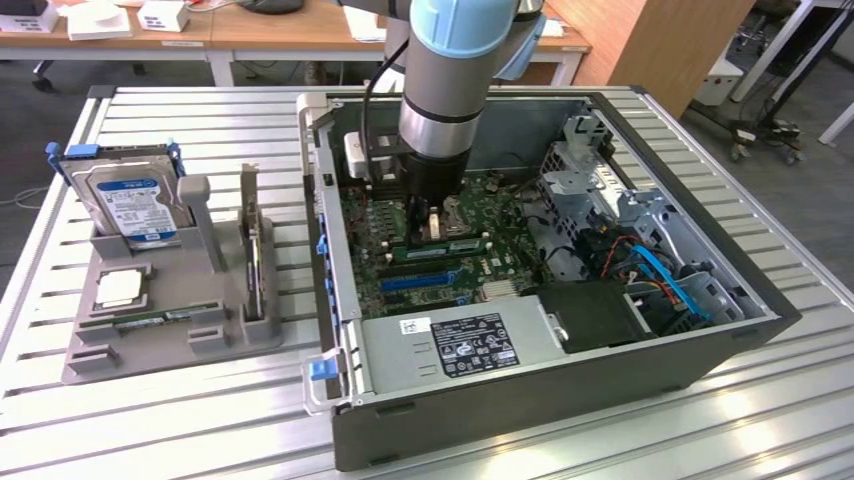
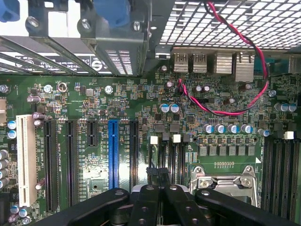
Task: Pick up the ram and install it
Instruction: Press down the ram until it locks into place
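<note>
The gripper (image 2: 160, 188), fingers together and empty, hovers over the motherboard (image 2: 141, 122); a ram stick already stands in its slot there, and another lies in the grey holder (image 1: 160, 345) beside the computer case (image 1: 534, 400).

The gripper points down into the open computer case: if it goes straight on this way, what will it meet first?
Most likely the ram stick in its slot on the green motherboard, near the CPU socket. The gripper hangs shut just above it; exact depth is unclear.

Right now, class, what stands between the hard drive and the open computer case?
Exterior view: an upright expansion card in the grey holder, between hard drive and computer case.
</note>
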`<state>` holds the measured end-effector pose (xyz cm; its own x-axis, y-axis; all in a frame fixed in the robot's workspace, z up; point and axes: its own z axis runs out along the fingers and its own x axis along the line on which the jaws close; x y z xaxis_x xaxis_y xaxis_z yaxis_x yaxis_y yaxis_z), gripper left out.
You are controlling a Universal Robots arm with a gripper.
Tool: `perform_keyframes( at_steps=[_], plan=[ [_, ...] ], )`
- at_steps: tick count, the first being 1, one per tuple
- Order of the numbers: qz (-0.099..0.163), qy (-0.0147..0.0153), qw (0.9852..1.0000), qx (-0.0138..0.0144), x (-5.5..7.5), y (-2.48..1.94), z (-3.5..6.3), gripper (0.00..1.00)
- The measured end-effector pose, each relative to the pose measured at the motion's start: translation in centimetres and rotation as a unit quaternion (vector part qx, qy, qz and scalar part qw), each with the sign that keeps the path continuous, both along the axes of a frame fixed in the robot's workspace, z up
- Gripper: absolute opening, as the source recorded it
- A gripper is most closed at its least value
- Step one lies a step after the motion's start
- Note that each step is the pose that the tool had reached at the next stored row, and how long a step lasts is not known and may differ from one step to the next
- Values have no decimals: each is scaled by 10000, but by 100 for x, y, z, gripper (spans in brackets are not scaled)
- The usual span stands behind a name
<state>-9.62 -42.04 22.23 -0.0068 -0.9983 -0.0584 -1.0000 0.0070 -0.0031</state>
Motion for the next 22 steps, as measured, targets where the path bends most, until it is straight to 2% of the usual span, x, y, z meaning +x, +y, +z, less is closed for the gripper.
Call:
perform_keyframes(
  at_steps=[10, 22],
  plan=[
    [0, -3, 10000, 0, 0, 0, -3, 9],
    [0, -30, 10000, 3, 0, 1, -6, 9]
  ],
)
